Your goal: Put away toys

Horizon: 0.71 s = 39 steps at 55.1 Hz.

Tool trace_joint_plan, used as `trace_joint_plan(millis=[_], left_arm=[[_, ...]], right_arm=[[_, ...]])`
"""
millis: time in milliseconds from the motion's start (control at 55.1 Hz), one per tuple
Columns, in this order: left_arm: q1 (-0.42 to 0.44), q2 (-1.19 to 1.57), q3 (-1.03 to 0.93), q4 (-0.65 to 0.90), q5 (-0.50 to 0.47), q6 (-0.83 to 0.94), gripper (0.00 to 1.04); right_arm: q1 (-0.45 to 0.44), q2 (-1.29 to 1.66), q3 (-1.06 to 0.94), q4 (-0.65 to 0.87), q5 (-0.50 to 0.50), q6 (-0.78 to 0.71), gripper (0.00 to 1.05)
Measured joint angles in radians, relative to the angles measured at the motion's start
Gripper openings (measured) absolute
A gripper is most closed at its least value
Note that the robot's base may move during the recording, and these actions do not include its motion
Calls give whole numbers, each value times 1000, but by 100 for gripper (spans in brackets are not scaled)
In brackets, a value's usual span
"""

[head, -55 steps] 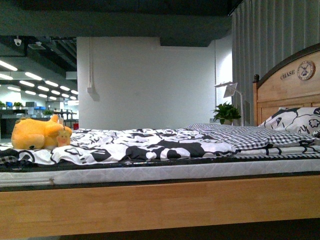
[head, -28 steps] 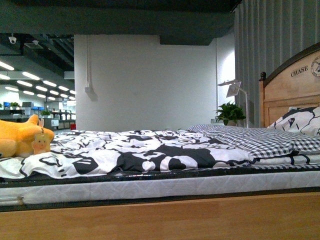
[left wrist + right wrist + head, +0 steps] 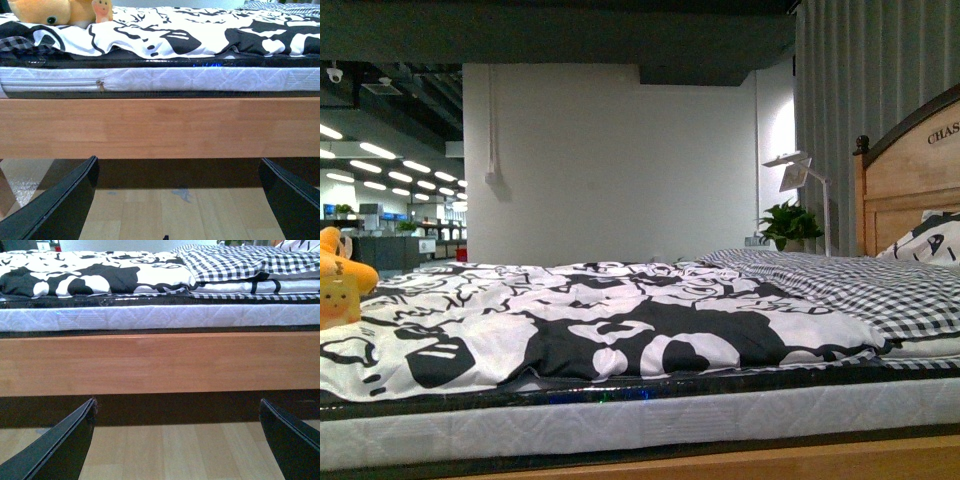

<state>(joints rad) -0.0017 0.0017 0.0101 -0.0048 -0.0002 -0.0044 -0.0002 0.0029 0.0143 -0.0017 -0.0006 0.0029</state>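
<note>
The orange-yellow plush toy [image 3: 334, 275] lies on the bed's black-and-white quilt [image 3: 600, 330] at the far left edge of the front view, mostly cut off, with its paper tag showing. It also shows in the left wrist view [image 3: 47, 11] at the quilt's near edge. My left gripper [image 3: 177, 200] is open and empty, low above the wooden floor in front of the bed's wooden side rail [image 3: 160, 127]. My right gripper [image 3: 177, 440] is open and empty, also low before the rail [image 3: 160, 362]. Neither gripper shows in the front view.
The white mattress [image 3: 640, 425] edge runs across the front. A checkered blanket [image 3: 860, 285] and a patterned pillow [image 3: 930, 240] lie at the right by the wooden headboard [image 3: 910, 180]. A potted plant [image 3: 790, 222] and a lamp [image 3: 795, 175] stand behind the bed.
The front view has shifted closer to the bed. The plush toy now shows further out at the left edge of the picture.
</note>
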Motion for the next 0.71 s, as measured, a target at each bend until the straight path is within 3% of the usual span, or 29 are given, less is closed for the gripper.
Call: trace_joint_plan(millis=[708], left_arm=[[0,0,0,0,1,0,98]], right_arm=[[0,0,0,0,2,0,98]])
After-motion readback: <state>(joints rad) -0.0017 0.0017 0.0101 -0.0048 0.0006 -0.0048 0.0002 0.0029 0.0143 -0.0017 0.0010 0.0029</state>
